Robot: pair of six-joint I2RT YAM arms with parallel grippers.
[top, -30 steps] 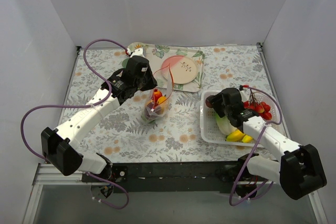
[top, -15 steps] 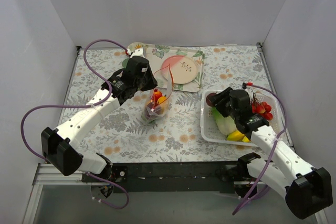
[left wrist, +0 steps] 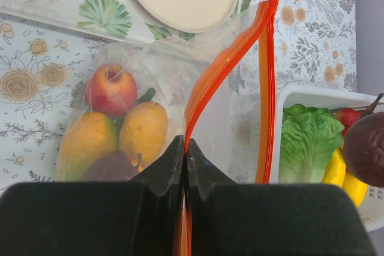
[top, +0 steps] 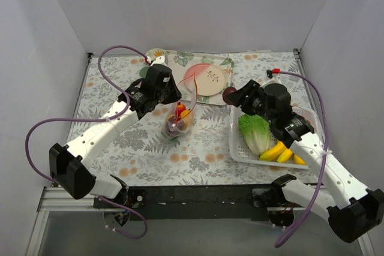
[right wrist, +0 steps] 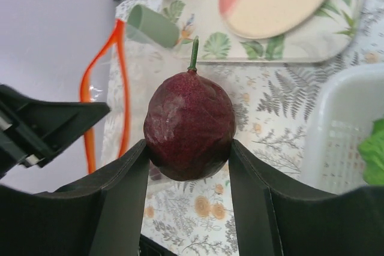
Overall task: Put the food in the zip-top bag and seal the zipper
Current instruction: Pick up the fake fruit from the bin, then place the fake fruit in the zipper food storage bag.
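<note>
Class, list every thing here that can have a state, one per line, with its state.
zip-top bag: open, fruit inside.
zipper: unsealed, strips apart.
left gripper: jaws shut on the zipper.
right gripper: jaws shut on the dark red fruit.
basket: holds lettuce and bananas.
plate: empty.

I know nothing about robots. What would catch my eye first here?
The dark red fruit fills the right wrist view, clamped in the right end effector just left of the white basket. Next is the bright orange zipper of the clear zip-top bag, pinched by the left end effector mid-table, with an apple and yellow-orange fruits already inside.
</note>
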